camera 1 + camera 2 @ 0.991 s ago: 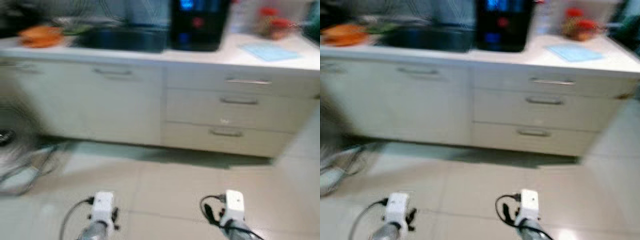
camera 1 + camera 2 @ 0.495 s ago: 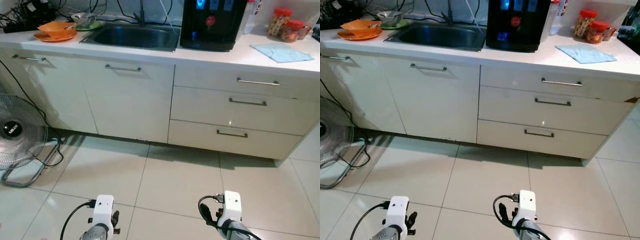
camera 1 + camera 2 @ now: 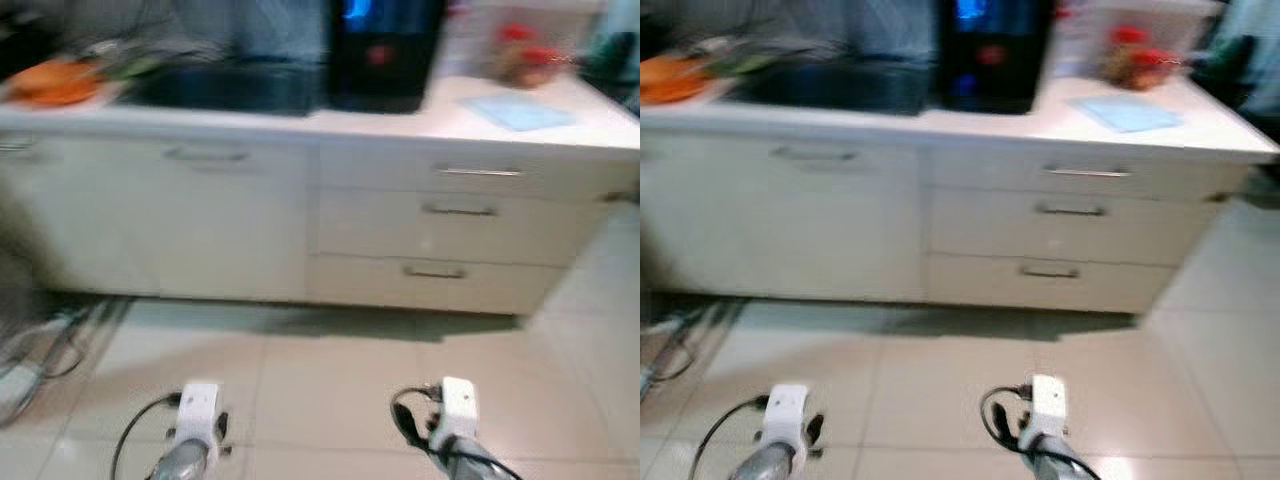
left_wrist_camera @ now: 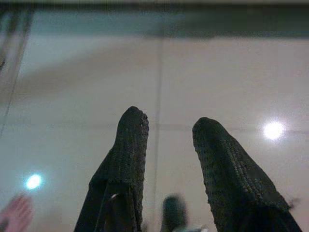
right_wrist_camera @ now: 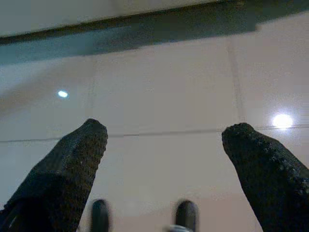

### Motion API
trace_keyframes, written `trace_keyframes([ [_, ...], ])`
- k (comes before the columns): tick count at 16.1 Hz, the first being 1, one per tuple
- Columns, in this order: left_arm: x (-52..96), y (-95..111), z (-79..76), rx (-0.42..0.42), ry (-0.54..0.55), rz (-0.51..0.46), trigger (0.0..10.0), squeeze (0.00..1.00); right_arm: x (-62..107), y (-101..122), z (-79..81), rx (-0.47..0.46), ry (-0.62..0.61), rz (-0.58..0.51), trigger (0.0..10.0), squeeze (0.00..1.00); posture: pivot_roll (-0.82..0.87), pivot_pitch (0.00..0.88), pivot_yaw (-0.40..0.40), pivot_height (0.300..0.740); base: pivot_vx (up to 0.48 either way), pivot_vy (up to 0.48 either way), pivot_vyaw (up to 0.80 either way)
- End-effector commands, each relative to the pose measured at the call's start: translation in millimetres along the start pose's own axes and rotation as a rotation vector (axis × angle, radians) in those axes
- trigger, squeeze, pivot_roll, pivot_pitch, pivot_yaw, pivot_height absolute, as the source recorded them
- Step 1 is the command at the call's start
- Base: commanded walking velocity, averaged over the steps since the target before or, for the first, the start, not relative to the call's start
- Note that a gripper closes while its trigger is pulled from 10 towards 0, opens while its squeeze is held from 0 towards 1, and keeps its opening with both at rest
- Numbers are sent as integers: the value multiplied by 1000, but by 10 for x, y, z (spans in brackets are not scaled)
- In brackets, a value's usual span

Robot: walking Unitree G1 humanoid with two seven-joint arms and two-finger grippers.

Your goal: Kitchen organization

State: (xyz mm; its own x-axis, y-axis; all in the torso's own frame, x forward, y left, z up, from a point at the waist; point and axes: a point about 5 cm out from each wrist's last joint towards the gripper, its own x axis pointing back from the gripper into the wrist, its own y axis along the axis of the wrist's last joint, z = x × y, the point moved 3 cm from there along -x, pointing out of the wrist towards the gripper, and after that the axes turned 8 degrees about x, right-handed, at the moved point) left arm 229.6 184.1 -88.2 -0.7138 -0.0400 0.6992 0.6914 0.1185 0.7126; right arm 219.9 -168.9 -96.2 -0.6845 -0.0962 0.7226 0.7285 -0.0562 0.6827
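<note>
The head views are blurred. A white kitchen counter (image 3: 400, 125) runs across the far side, with a steel sink (image 3: 220, 85), a black water dispenser (image 3: 385, 55), orange plates (image 3: 55, 80) at its left end, a light blue cloth (image 3: 520, 112) and red-lidded jars (image 3: 520, 55) at its right. Both arms hang low over the tiled floor, their white wrists (image 3: 198, 420) (image 3: 455, 415) at the bottom edge. My left gripper (image 4: 166, 123) is open over bare tile. My right gripper (image 5: 166, 133) is open wider, also with nothing in it.
Under the counter are cupboard doors (image 3: 205, 215) on the left and three drawers (image 3: 455, 210) on the right. A fan's stand and cable (image 3: 30, 360) lie on the floor at the left. Pale floor tiles (image 3: 330, 380) stretch between me and the cabinets.
The whole picture has shifted left and blurred, so the camera has turned right. The fan has slid nearly out of the left edge. Both arms hang as before.
</note>
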Motion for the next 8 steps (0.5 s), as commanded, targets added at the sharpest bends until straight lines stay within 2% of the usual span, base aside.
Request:
trace_keyframes([
  [1,23,-82,54,4,16,27,10000,0,-28,96,33,-1,11,-23,10000,0,143,0,-25,725,428,0,0],
  [8,38,-140,98,-2,24,51,10000,0,-27,85,56,13,24,-21,10000,0,149,0,-26,725,428,0,0],
])
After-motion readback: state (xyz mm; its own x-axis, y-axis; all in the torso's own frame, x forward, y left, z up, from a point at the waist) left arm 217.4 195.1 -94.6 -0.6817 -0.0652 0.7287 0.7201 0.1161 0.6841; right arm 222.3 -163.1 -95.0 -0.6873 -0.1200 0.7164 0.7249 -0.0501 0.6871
